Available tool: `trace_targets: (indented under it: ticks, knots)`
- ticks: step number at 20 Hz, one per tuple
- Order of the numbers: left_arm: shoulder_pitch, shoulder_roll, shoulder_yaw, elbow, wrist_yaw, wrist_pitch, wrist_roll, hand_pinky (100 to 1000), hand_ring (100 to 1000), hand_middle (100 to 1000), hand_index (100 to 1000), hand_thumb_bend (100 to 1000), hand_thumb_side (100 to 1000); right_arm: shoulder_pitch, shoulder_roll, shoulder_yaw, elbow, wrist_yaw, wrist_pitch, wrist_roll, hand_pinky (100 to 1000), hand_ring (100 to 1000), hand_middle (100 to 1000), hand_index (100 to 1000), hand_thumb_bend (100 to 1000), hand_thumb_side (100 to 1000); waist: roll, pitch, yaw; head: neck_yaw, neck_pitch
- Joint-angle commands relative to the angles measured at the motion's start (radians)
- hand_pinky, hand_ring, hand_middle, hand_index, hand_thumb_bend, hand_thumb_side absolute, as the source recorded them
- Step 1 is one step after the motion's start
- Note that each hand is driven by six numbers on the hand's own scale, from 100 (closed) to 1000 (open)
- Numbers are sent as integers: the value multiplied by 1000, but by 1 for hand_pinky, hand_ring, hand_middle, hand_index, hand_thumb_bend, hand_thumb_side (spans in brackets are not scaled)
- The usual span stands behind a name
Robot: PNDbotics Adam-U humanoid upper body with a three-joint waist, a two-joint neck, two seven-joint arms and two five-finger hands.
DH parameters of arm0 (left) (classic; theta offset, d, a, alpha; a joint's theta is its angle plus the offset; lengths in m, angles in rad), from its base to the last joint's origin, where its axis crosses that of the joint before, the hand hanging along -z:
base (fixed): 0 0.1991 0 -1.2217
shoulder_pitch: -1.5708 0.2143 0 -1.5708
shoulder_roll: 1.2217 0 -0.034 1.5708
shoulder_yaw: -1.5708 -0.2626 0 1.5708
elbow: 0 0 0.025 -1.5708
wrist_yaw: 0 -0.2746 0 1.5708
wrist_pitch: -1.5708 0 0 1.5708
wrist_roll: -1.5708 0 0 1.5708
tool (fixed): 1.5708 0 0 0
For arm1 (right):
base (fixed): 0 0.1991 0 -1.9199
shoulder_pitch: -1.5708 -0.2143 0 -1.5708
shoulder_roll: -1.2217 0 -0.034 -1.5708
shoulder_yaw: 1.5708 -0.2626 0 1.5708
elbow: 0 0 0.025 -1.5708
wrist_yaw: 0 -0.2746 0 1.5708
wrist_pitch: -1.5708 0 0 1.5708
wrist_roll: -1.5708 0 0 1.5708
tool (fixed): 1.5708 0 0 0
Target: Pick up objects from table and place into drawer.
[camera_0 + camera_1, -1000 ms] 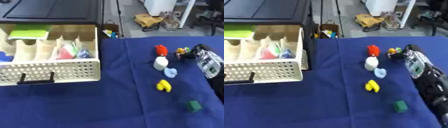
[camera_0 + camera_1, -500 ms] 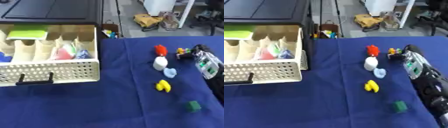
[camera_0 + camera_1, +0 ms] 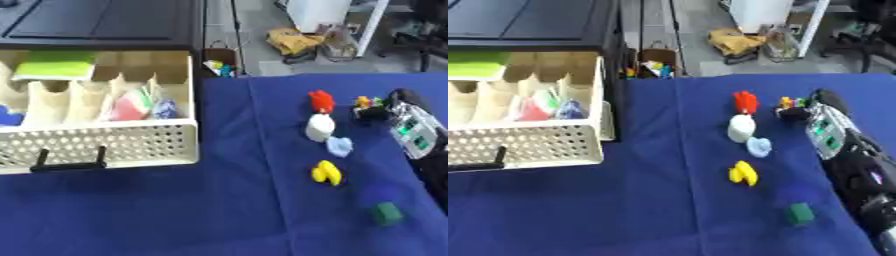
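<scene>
The robot's right hand (image 3: 826,122) reached a small multicoloured toy (image 3: 791,103), finger state impossible to tell, where a clumsy grasp risked knocking the neighbouring red piece (image 3: 745,101).

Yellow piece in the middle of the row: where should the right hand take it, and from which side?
Pinch the yellow piece across its narrow sides, coming from above and the right, probably. It lies low on the blue cloth, apart from the pale blue piece behind it, and the right hand is already on that side.
</scene>
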State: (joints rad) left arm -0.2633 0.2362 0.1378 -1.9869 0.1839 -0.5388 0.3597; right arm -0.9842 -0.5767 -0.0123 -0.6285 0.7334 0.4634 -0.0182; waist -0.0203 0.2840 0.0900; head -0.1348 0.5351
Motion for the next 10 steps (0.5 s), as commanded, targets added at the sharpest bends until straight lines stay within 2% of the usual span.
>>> trace_targets:
  ticks: [1, 5, 10]
  knots:
    - [-6, 10, -2, -13, -1, 1, -2, 425, 575, 630, 830, 228, 1000, -18, -25, 1, -15, -14, -3, -18, 727, 819, 435, 430, 438, 487, 0, -22, -1, 0, -9]
    - [-5, 12, -1, -13, 0, 1, -2, 425, 575, 631, 830, 228, 1000, -19, -32, 5, -30, -22, -11, -36, 716, 810, 416, 395, 403, 491, -1, -25, -3, 1, -8]
    - [-4, 14, -1, -13, 2, 1, -3, 425, 576, 631, 830, 229, 1000, -24, -41, 14, -69, -43, -21, -42, 711, 805, 399, 364, 406, 493, -2, -28, -4, 1, -6]
